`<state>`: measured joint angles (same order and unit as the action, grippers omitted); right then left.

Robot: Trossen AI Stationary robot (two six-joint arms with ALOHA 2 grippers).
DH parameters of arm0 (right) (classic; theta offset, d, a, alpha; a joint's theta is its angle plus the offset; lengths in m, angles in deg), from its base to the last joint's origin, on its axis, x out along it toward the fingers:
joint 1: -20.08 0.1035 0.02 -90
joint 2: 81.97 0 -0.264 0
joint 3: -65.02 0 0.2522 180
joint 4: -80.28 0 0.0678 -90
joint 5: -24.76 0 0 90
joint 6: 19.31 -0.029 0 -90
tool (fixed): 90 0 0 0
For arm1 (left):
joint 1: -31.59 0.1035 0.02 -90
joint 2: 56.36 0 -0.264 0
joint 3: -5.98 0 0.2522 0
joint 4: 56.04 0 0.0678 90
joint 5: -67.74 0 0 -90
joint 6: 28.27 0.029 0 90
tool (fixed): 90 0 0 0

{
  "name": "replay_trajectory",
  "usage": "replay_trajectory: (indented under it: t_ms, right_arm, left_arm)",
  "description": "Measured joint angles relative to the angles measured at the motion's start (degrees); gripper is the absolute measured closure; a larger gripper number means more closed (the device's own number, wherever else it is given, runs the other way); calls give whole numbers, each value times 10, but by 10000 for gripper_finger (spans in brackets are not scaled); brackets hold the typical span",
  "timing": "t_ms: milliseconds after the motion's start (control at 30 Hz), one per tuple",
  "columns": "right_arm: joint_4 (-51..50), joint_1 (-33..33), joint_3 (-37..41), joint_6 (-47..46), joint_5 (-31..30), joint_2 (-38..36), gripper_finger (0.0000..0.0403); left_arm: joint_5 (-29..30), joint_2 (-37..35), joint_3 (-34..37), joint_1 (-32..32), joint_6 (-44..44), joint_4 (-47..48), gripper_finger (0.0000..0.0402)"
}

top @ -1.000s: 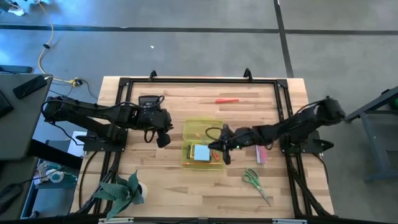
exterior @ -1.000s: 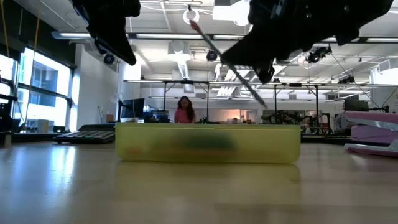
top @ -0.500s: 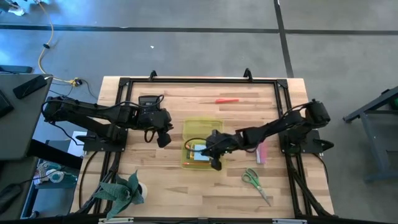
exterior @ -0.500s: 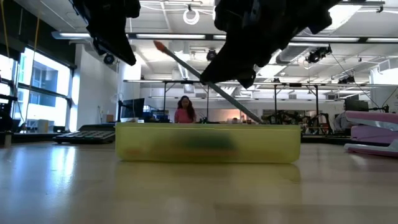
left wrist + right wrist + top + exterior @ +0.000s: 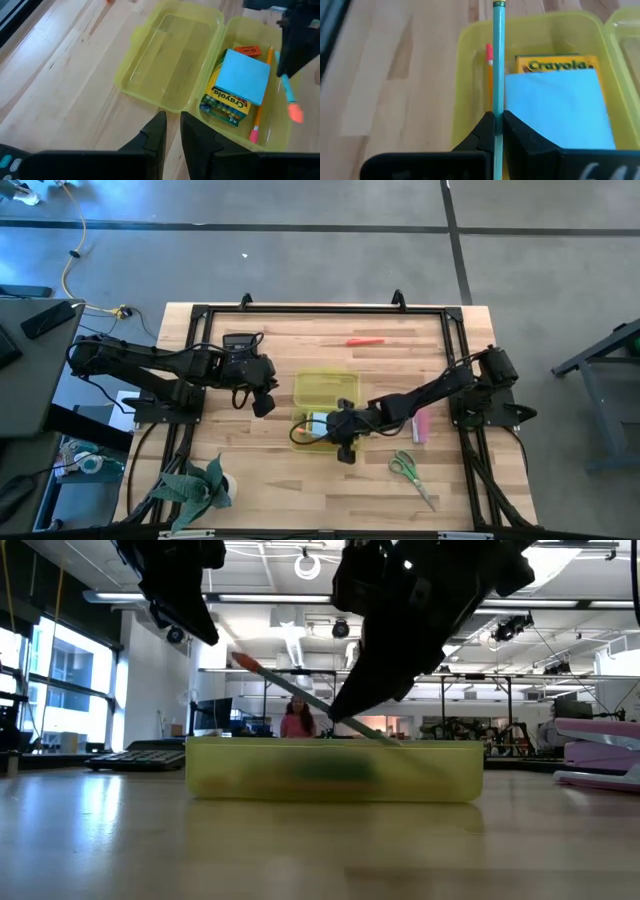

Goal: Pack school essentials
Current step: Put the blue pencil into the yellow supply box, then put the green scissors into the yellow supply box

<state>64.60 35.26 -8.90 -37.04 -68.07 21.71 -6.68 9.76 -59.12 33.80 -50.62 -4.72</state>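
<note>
One green pencil (image 5: 498, 60) clenched in the right pincer (image 5: 496, 120), hovering low over the yellow case (image 5: 300, 442) mid-frame, long axis running along the tray beside the blue pad (image 5: 555, 107). Just needs lowering and release; left pincer (image 5: 170, 131) shut on nothing, parked off the case's left.

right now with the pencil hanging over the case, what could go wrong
The right gripper pinches the teal pencil low on its shaft, tilted over the yellow case. Released at that slant, it could prop on the rim or the blue sticky pad instead of lying flat. An orange pencil already fills the narrow side gap, so the two might jam and block the lid.
</note>
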Motion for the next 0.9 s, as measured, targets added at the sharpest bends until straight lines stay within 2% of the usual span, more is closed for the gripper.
replay_trajectory:
  t_ms: [400,733,900]
  right_arm:
    - [-22,4,0,12,0,3,384]
    - [-21,3,0,8,0,3,290]
    - [-22,2,0,8,0,0,264]
  left_arm:
    - [0,0,0,0,0,-1,355]
    - [0,0,0,0,0,-1,355]
    - [0,0,0,0,0,-1,355]
